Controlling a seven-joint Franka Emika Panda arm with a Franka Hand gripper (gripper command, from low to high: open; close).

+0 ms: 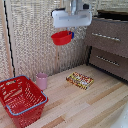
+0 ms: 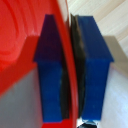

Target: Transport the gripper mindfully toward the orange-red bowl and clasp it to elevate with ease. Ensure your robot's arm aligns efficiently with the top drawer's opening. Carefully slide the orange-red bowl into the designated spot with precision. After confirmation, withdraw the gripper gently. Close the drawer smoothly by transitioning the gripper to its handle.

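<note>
The orange-red bowl (image 1: pixel 61 37) hangs high above the floor, held by its rim in my gripper (image 1: pixel 70 34). The white gripper block sits just above it, and the robot's arm (image 1: pixel 76 7) rises out of the top of the exterior view. In the wrist view the two blue fingers (image 2: pixel 95 60) pinch the bowl's thin red rim (image 2: pixel 65 60) between their dark pads, and the bowl's red inside (image 2: pixel 20 40) fills one side. The top drawer (image 1: pixel 107 36) with its silver bar handle (image 1: pixel 106 36) is at the exterior view's right, next to the bowl at about its height. Its top looks slightly open.
A lower drawer (image 1: pixel 107 61) with its own bar handle sits under the top one. On the wooden floor are a large red mesh basket (image 1: pixel 21 100) at the exterior view's left, a small pink cup (image 1: pixel 41 81) beside it, and a flat colourful box (image 1: pixel 80 80) in the middle.
</note>
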